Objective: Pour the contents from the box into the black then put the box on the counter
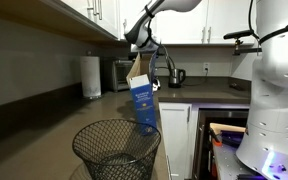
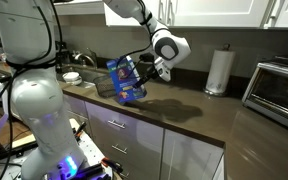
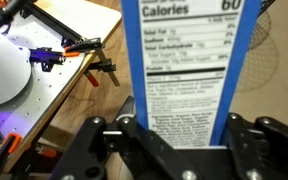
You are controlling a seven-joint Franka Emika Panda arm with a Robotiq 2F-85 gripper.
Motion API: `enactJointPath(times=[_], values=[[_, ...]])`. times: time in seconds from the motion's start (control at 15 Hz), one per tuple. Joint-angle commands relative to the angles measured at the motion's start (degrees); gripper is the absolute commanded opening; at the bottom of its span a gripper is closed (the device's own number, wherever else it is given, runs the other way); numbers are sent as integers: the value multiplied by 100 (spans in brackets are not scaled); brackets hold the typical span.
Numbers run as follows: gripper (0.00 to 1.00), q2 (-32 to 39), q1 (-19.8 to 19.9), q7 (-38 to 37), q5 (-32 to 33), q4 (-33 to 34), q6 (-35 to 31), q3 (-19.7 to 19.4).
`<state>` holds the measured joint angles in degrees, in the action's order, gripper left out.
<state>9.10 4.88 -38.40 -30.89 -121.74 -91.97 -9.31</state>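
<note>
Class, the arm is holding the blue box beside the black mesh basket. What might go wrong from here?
1. The box hangs near the rim of the basket, not clearly over its middle, so what pours out may miss.
2. The gripper pinches only one end of the cardboard; tipping could make it slip or buckle.

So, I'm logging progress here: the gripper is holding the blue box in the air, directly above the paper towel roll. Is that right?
Not quite. The gripper does hold the blue box in the air, but beside the black mesh wastebasket, not the paper towel roll, which stands farther back on the counter. An exterior view shows it.
</note>
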Motion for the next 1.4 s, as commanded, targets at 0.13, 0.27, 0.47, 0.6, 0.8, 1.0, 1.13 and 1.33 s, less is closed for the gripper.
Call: enactJointPath(times=[0.13,0.27,0.47,0.6,0.8,1.0,1.13,1.33], values=[[52,-500,-65,-326,268,-341,-376,163],[54,-598,-77,-387,356,-379,-485,214],[54,-741,-99,-467,457,-402,-597,264],[52,-837,-97,-539,505,-381,-641,308],[55,-1003,-97,-674,574,-370,-604,366],[53,-1164,-98,-902,647,-379,-505,432],[52,-1306,-105,-1062,712,-417,-502,490],[52,-1589,-116,-1302,884,-514,-584,597]])
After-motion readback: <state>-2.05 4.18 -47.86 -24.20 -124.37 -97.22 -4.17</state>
